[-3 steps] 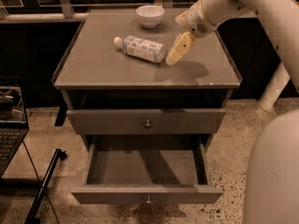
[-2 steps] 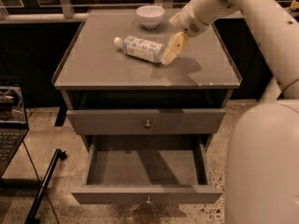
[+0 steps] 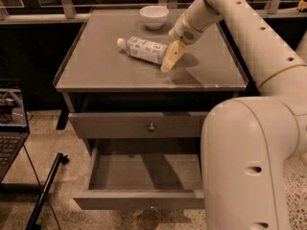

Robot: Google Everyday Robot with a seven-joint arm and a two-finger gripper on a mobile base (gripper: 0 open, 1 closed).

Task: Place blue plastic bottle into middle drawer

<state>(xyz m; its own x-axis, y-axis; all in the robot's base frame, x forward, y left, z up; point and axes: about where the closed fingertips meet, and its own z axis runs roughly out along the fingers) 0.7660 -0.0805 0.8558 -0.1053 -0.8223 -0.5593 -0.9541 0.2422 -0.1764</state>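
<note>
Black-framed laptop (image 3: 9, 123), screen lit, at the far left edge, well left of and lower than the gripper (image 3: 170, 59). Thin black stand (image 3: 45, 190) beneath it, slanting down to the speckled floor (image 3: 43, 143).

Grey cabinet top (image 3: 96, 66), flat and matte, spread beneath the gripper and reaching well to its left.

Blue plastic bottle (image 3: 144, 50), lying on its side on the cabinet top, directly left of the gripper. White cap pointing left and away from the gripper, base end toward it.

White bowl (image 3: 154, 16), upright, beyond the gripper and slightly left, near the cabinet's back edge, apart from the bottle.

Upper drawer (image 3: 120, 125), grey, closed, below the gripper, with a small round knob (image 3: 151, 127) at centre.

Middle drawer (image 3: 144, 176), grey, pulled out, lowest of the two, straight below the gripper. Bare interior floor showing.

Gripper, pale yellow, angled down and left, tip low over the cabinet top at the bottle's base end. Contact with the bottle not discernible. Open or closed: open.

White arm (image 3: 249, 37), running up and right from the gripper, then down into a bulky white segment filling the lower right.
</note>
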